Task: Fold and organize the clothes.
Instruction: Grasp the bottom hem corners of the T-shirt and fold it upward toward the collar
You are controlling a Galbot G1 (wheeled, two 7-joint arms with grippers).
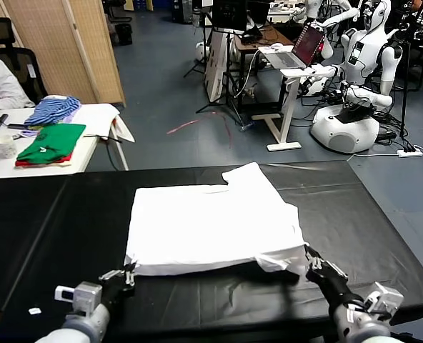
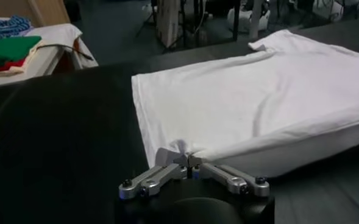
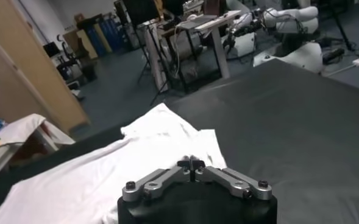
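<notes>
The white T-shirt, spread partly folded on the black table, is judged light, limp and wrinkle-prone, best taken at its 2 near corners, where the left gripper and, apparently, the right gripper are pinched onto its hem.

A black table fills the foreground. Beyond its far left corner, a white side table holds folded green and red garments, a blue-striped cloth and a cup. Farther right, a laptop sits on a stand, beside another white robot
</notes>
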